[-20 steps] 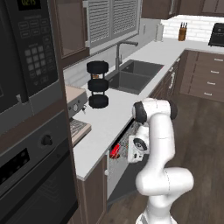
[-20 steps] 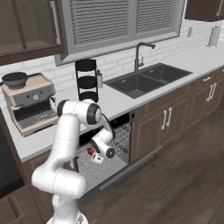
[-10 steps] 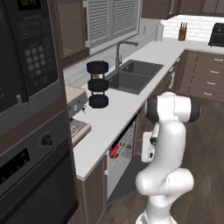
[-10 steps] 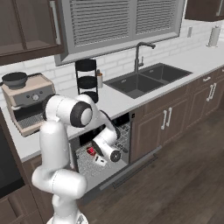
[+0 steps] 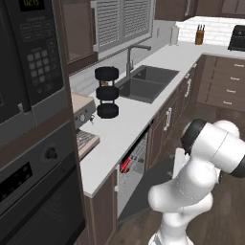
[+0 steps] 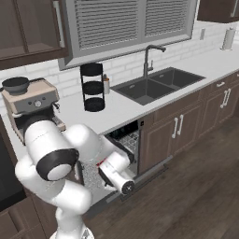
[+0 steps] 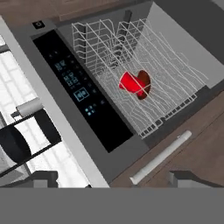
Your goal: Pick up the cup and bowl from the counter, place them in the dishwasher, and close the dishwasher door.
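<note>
Door closing looks like the step left, and it turns on how the dishwasher door (image 7: 183, 131) lies from the claw (image 7: 113, 181). In the hand view the door hangs open just ahead of the two dark finger tips, the pale handle (image 7: 161, 156) of the wooden cabinet beside it running as a long bar slantwise across the view, near the tips but apart from them. The claw stands wide open and holds nothing.

Both task things already lie in the dishwasher (image 7: 131, 83): the cup (image 7: 130, 83) rests on its side in the white wire rack (image 7: 144, 52), touching the bowl (image 7: 145, 84), which leans beside it, roughly mid-rack. From the left base view a glimpse of red (image 5: 125, 165) shows through the gap under the tabletop (image 5: 129, 122).

My judgement: the next move needs the claw to get under or behind the door's outer edge and push it up toward the cabinet face; I cannot tell, though, whether the rack is fully home.

Around it, the tabletop carries the stacked black discs (image 6: 93, 87) and the coffee machine (image 6: 32, 105), with the sink (image 6: 156, 84) further along. The floor (image 6: 196, 186) in front is dark wood.
</note>
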Tool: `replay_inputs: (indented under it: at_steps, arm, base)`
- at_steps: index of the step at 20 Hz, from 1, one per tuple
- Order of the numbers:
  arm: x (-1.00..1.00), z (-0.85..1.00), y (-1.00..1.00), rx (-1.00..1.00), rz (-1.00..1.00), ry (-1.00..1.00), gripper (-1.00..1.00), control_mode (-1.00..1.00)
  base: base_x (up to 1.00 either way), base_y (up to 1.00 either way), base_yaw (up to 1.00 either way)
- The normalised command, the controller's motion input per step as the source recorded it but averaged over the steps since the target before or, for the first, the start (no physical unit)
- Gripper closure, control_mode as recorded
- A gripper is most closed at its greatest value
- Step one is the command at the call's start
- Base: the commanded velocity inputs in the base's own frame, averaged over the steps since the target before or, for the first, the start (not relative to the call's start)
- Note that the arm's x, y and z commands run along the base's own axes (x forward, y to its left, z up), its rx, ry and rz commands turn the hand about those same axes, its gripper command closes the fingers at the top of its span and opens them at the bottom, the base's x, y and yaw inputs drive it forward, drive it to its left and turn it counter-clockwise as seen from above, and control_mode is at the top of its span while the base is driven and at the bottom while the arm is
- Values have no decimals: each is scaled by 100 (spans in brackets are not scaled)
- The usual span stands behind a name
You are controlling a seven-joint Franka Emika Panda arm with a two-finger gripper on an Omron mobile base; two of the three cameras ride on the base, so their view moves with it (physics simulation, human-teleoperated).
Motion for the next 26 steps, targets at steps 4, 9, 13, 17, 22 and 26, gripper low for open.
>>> replay_inputs:
  at_steps: [4,9,13,17,22,26]
  arm:
    - [-100,0,-100,3,7,-16,-100,-100]
    - [-90,-36,-100,5,18,-5,-100,-100]
    - [0,-100,-90,4,33,7,-100,-100]
    - [-6,-100,-100,17,36,0,-100,-100]
    - [-61,-100,-100,31,27,-3,-100,-100]
    - [-22,-100,-100,40,21,-1,-100,-100]
  base:
    - [0,0,0]
    - [0,0,0]
    - [0,0,0]
    - [0,0,0]
    - [0,0,0]
    - [0,0,0]
